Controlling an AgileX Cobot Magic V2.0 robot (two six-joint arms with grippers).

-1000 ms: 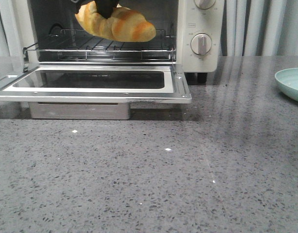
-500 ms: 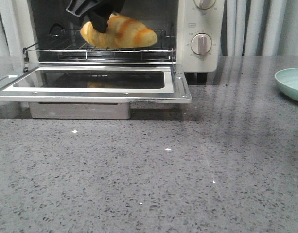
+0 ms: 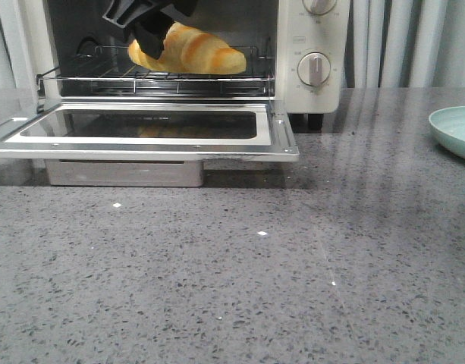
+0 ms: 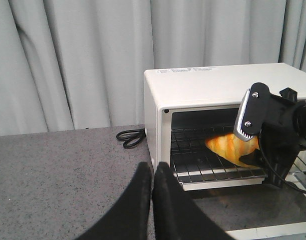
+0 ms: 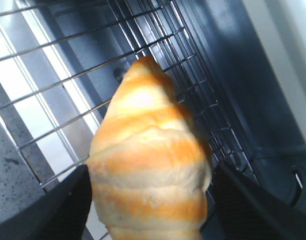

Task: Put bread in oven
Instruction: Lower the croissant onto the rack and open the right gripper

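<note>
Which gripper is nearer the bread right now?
Right. The right gripper straddles the bread over the oven rack; the left gripper hangs shut outside the oven.

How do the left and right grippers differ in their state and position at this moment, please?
The left gripper has its jaws closed together and empty, while the right gripper has its jaws spread around the bread. The left gripper hangs outside the oven, off its side; the right gripper reaches into the cavity above the wire rack. Both have black fingers.
</note>
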